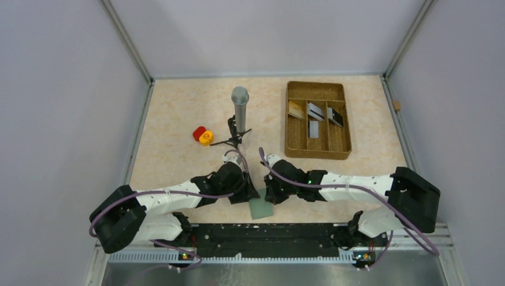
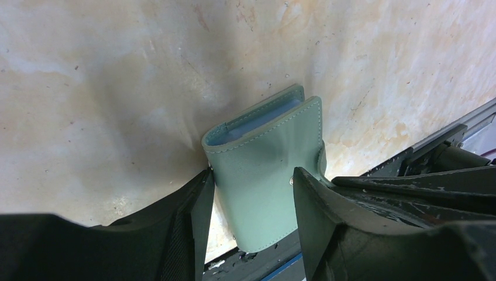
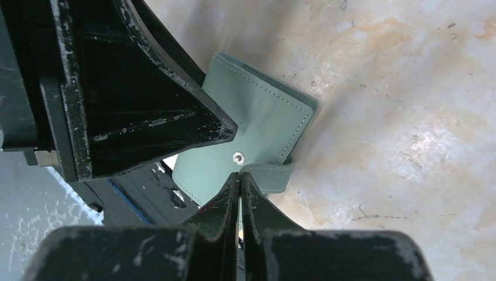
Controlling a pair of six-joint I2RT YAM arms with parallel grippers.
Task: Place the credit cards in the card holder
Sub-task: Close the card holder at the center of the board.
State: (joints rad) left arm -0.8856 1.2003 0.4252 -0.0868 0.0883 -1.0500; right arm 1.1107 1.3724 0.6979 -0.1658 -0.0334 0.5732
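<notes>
The grey-green card holder [image 1: 261, 208] lies folded at the table's near edge. My left gripper [image 1: 247, 193] [image 2: 252, 171] stands open over the card holder [image 2: 263, 175], one finger against its left edge and the other resting on its face. In the right wrist view my right gripper [image 3: 240, 175] is shut on the closing tab [image 3: 269, 175], which stands loose beside the bare snap stud [image 3: 238, 157]. The credit cards [image 1: 315, 111] sit far off in the brown tray: one tan, silvery grey ones and a black one [image 1: 335, 117].
The brown compartmented tray [image 1: 315, 154] stands at the back right. A grey cylinder on a small black stand [image 1: 239, 104] rises at the middle back, with a red and a yellow piece [image 1: 202, 135] to its left. The black base rail [image 1: 268, 232] runs just below the card holder.
</notes>
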